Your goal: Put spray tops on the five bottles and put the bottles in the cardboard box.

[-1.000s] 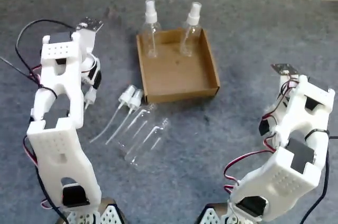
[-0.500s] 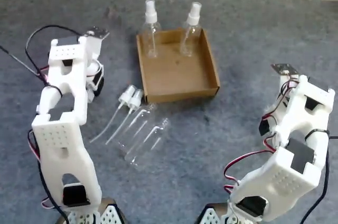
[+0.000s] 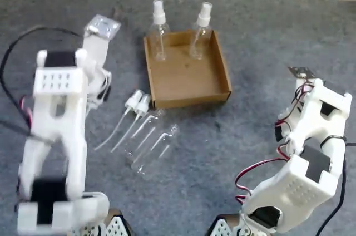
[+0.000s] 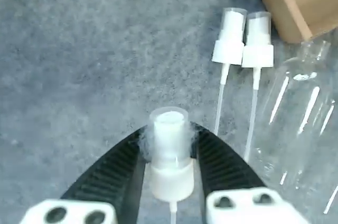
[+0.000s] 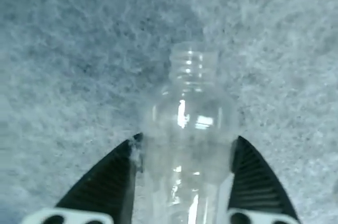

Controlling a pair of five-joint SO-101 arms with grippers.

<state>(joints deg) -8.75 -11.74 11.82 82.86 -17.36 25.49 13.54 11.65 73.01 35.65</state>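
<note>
My left gripper (image 4: pixel 169 131) is shut on a white spray top (image 4: pixel 169 152), held above the grey carpet. Two more spray tops (image 4: pixel 228 39) (image 4: pixel 259 43) lie side by side close to it, their tubes trailing; in the high view they are the spray tops (image 3: pixel 138 102) by the box's near left corner. Two clear uncapped bottles (image 3: pixel 151 136) lie just beyond them. My right gripper (image 5: pixel 186 139) is half open around a clear bottle (image 5: pixel 187 118) with a bare threaded neck. The cardboard box (image 3: pixel 189 83) holds two upright bottles (image 3: pixel 159 30) (image 3: pixel 200 29) with tops on.
The box stands at the table's far middle, its corner (image 4: pixel 296 2) near the loose tops. My left arm (image 3: pixel 58 113) rises tall at the left, my right arm (image 3: pixel 311 136) at the right. Bare carpet (image 3: pixel 245 136) lies between box and right arm.
The left arm has lifted and swung towards the camera, carrying its spray top up off the carpet. The right arm, the box and the loose parts have stayed put.
</note>
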